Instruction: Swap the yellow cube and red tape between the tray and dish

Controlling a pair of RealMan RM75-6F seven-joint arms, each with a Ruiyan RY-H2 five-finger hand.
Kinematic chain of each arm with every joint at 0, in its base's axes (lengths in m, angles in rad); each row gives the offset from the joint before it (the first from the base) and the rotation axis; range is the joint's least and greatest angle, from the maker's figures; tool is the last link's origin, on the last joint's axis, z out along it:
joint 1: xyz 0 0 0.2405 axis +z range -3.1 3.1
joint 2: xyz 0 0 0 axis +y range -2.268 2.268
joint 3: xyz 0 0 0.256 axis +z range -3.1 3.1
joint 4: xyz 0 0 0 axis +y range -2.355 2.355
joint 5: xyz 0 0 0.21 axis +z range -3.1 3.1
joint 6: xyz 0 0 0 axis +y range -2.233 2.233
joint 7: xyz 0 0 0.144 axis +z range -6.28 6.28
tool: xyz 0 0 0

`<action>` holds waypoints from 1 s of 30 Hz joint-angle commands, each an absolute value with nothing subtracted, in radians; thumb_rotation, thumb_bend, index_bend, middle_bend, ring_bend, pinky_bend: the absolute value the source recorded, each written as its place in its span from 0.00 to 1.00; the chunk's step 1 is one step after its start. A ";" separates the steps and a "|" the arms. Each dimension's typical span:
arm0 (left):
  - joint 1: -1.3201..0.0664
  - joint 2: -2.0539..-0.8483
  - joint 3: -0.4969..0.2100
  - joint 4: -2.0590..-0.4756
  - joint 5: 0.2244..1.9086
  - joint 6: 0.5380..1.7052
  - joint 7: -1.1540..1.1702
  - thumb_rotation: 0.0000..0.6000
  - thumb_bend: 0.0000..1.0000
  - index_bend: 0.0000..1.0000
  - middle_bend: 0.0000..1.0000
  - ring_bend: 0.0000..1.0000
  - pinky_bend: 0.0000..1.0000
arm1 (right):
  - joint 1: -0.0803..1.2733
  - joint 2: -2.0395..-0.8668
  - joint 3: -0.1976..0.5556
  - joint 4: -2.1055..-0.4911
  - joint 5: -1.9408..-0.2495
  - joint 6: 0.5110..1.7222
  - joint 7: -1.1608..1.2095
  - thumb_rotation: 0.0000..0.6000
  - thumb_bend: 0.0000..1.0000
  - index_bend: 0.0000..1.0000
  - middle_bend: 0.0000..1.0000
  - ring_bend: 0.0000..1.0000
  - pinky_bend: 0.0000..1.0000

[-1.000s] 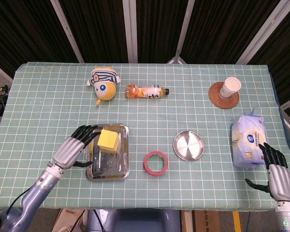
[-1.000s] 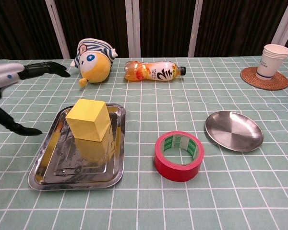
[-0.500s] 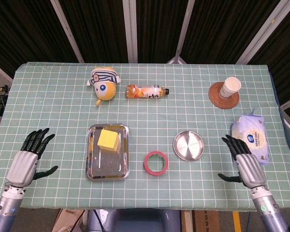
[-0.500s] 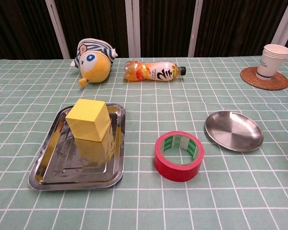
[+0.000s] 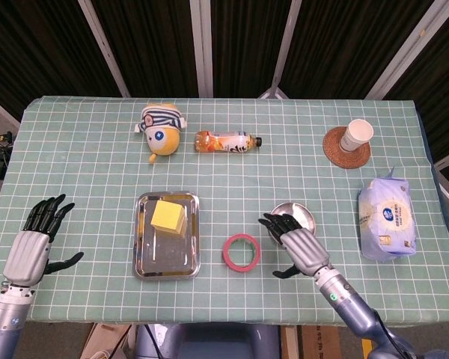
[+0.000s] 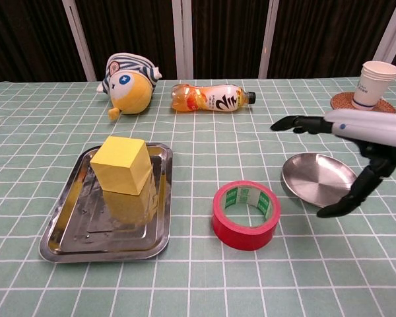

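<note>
A yellow cube [image 5: 168,218] [image 6: 121,164] sits in the far part of a steel tray [image 5: 156,259] [image 6: 86,228]. A red tape roll [image 5: 242,252] [image 6: 246,214] lies flat on the cloth between the tray and a small round steel dish [image 5: 302,215] [image 6: 315,177]. My right hand [image 5: 296,247] [image 6: 356,146] hovers open over the dish's near side, fingers spread toward the tape, holding nothing. My left hand [image 5: 34,244] is open near the table's front left edge, well left of the tray; the chest view does not show it.
A striped plush toy [image 5: 162,128] [image 6: 126,82] and an orange drink bottle [image 5: 226,140] [image 6: 211,98] lie at the back. A paper cup [image 5: 356,135] [image 6: 375,84] stands on a woven coaster at back right. A wipes pack [image 5: 388,218] lies at the right edge.
My right hand has moved left from the table's right front to above the dish. My left hand pulled back from the tray to the front left edge and stays there.
</note>
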State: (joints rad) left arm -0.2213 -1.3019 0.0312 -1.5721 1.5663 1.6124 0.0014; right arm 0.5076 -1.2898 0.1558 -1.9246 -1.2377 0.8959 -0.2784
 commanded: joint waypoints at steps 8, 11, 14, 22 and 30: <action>-0.208 -1.307 0.007 -1.568 1.562 1.605 -0.002 1.00 0.00 0.12 0.00 0.00 0.03 | 0.610 -1.414 0.153 -1.889 -1.071 0.874 -0.402 1.00 0.02 0.00 0.00 0.00 0.00; -0.207 -1.310 0.004 -1.568 1.562 1.597 0.002 1.00 0.00 0.12 0.00 0.00 0.03 | 0.627 -1.434 0.151 -1.869 -1.050 0.867 -0.407 1.00 0.02 0.00 0.00 0.00 0.00; -0.206 -1.315 0.000 -1.569 1.563 1.587 0.012 1.00 0.00 0.12 0.00 0.00 0.03 | 0.652 -1.464 0.150 -1.831 -1.019 0.852 -0.408 1.00 0.02 0.00 0.00 0.00 0.00; -0.193 -1.329 -0.026 -1.569 1.553 1.602 0.001 1.00 0.00 0.12 0.00 0.00 0.04 | 0.676 -1.500 0.137 -1.795 -1.005 0.873 -0.416 1.00 0.02 0.00 0.01 0.02 0.00; -0.185 -1.336 -0.036 -1.566 1.558 1.601 -0.004 1.00 0.00 0.13 0.00 0.00 0.04 | 0.690 -1.536 0.128 -1.779 -0.999 0.900 -0.415 1.00 0.02 0.05 0.14 0.15 0.00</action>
